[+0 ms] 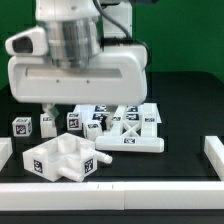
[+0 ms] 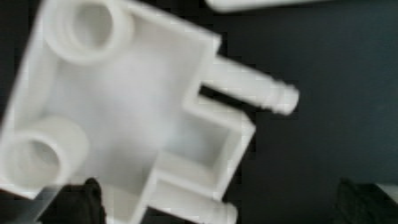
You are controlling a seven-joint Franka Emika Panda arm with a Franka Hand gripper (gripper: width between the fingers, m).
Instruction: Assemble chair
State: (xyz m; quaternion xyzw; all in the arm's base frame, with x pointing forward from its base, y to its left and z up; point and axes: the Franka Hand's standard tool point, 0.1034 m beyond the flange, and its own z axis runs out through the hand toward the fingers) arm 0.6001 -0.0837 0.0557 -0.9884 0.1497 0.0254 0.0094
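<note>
— How is the tabletop (image 1: 175, 165) bounded?
— By plain white edge blocks (image 1: 5, 152), one at the exterior view's left and one at its right, with a long white rail (image 1: 110, 195) across the front. Bare black surface lies between the right block and the chair parts. The left side is tighter.
— Where do the parts sit?
— The seat piece (image 1: 60, 158) lies flat, nearest the front rail. Just behind it, toward the exterior view's right, lies an X-braced panel (image 1: 128, 137). Two small tagged blocks (image 1: 22, 127) stand at the left, apart from the seat piece. More tagged parts (image 1: 150, 114) crowd together further back.
— And the arm?
— The arm (image 1: 75, 40) comes straight down, wrist vertical, its broad white end hanging above the parts and clear of them.
— The gripper?
— In the wrist view the gripper (image 2: 214, 205) is spread wide, its dark fingers (image 2: 68, 205) far apart and holding nothing. The seat piece fills that view beneath them, its two round sockets and its pegs plain to see.
</note>
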